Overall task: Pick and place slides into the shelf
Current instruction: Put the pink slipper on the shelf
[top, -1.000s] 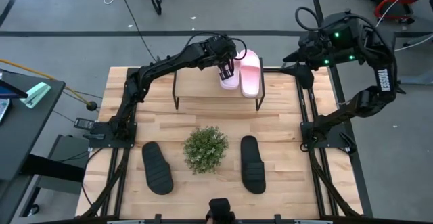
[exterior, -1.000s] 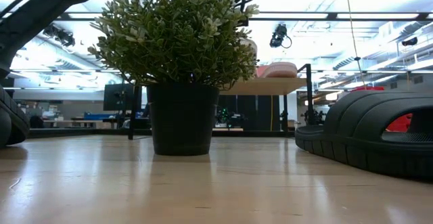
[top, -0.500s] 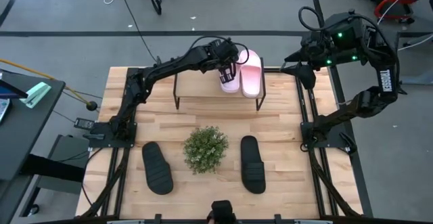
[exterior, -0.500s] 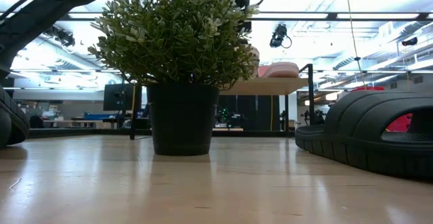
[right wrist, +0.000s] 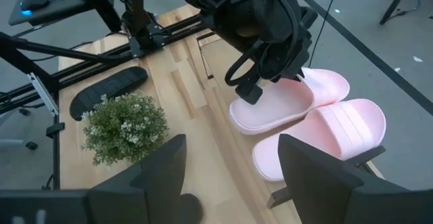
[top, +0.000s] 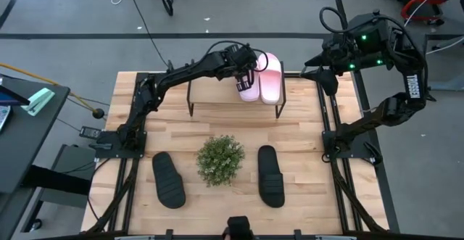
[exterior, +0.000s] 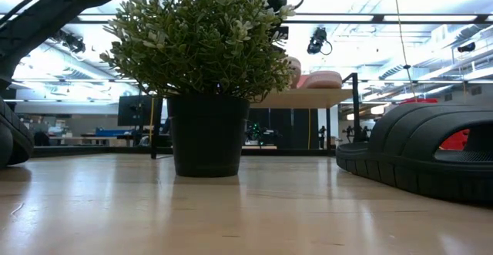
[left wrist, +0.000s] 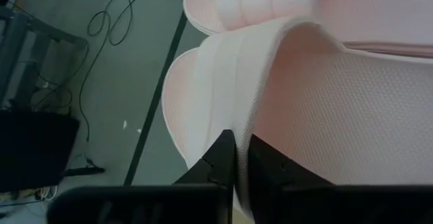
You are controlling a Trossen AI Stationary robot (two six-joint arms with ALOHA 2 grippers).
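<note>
Four slides: two pale pink-and-white, two plain black, only the pink two placed here on the low light-wood shelf on black legs (top: pixel 232 98).
Tabletop: large light-wood tabletop (top: pixel 304 153) carries the shelf at its far edge.
Left arm: reaches from the tabletop's left side across the shelf, wrist bent down over the shelf's middle.
Right arm: folded high beyond the shelf's right end, right gripper (right wrist: pixel 233 166) with fingers spread, holding nothing.
Plant: bushy green plant in a black pot (top: pixel 220 160) stands near the shelf's front, between the two black slides, and hides most of the shelf in the low view.
Black slides: left black slide (top: pixel 168 179) and right black slide (top: pixel 270 175) lie well in front of the shelf.
Pink slides: outer pink slide (top: pixel 270 79) lies on the shelf's right end; inner pink slide (top: pixel 248 86) touches it.
Left gripper (top: pixel 243 74): fingers pinch the inner pink slide's edge.
</note>
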